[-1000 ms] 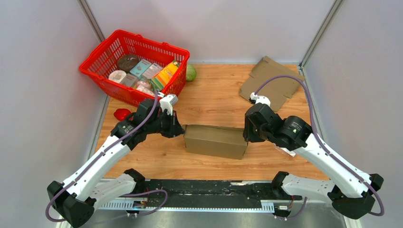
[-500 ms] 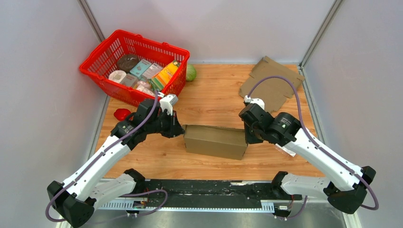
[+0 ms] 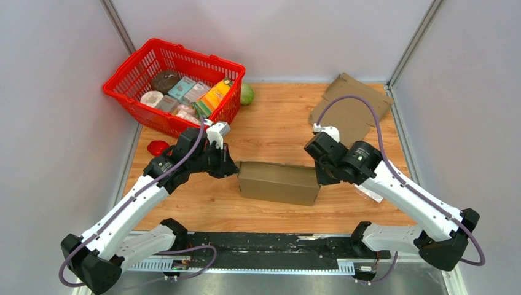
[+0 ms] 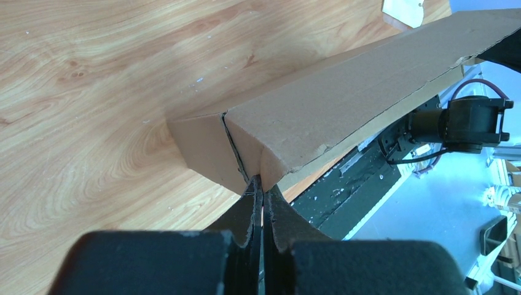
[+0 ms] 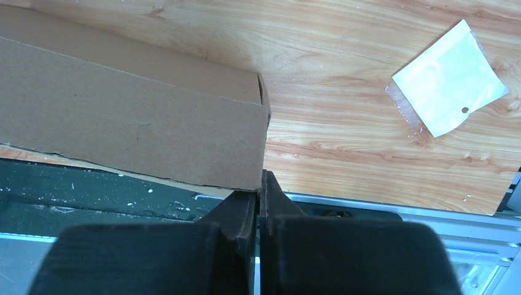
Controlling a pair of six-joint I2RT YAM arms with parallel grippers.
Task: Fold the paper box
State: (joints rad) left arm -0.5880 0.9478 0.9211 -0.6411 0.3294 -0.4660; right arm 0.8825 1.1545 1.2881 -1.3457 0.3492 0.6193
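The left gripper [image 3: 235, 168] and right gripper [image 3: 319, 177] are both closed, each touching 1 end of the paper box [image 3: 279, 182].

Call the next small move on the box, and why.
Probably opening the right gripper to let go of its end of the box. Both it and the left gripper are shut, tips at opposite end corners of the paper box, which is held up above the table. Neither wrist view shows whether cardboard is pinched.
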